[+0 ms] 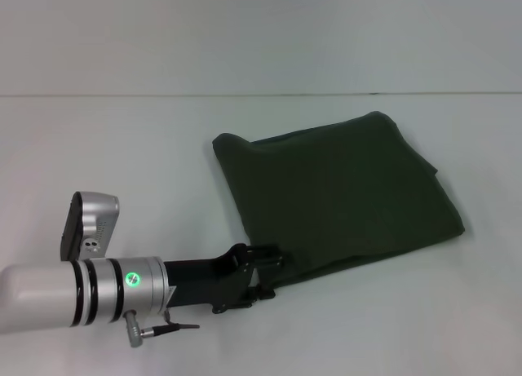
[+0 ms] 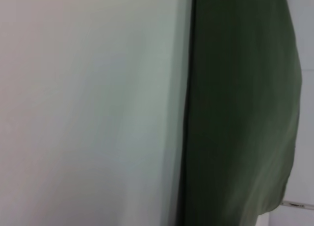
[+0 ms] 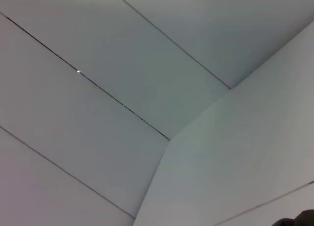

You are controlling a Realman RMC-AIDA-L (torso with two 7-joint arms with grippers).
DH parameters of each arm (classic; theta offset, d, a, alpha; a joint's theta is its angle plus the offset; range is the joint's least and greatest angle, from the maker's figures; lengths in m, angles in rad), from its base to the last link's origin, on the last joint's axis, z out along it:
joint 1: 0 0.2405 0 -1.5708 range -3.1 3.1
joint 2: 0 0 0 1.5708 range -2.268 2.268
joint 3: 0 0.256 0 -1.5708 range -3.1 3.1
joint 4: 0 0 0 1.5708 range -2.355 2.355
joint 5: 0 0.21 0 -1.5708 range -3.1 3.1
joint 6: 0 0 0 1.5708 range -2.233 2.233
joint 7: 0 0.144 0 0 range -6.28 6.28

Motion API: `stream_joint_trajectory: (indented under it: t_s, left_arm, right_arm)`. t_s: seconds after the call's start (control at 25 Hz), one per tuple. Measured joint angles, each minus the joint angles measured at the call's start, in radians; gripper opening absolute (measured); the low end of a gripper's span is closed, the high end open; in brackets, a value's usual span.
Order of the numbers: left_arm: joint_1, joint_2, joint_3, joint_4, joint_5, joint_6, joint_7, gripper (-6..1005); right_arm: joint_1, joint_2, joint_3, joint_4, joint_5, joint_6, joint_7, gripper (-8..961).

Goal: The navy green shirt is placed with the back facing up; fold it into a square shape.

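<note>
Left gripper [image 1: 265, 274] at the near-left corner of the folded navy green shirt [image 1: 342, 192]; jaws wide open, whether closing cannot be told; shirt extends ahead and right of the jaws, so pinch all layers before lifting.

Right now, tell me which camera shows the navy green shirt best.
The head view: the whole folded navy green shirt lies on the table, with the left gripper at its near corner. The left wrist view shows only a dark strip of it; the right wrist view shows none clearly.
</note>
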Motion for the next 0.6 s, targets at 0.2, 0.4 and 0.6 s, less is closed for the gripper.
stream_joint_trajectory:
  t_s: [0.2,0.4,0.6]
  left_arm:
    - [0.006,-0.001,0.005,-0.001,-0.002,-0.009,0.002,734]
    - [0.009,0.000,0.007,-0.001,0.003,-0.017,0.002,585]
    - [0.010,0.000,0.001,0.000,0.000,-0.005,0.018,368]
  right_arm:
    - [-0.002,0.000,0.017,0.009,0.001,-0.002,0.000,851]
    - [-0.003,-0.001,0.026,0.013,0.001,-0.007,0.002,851]
    - [-0.004,-0.002,0.026,0.014,0.001,-0.009,0.006,851]
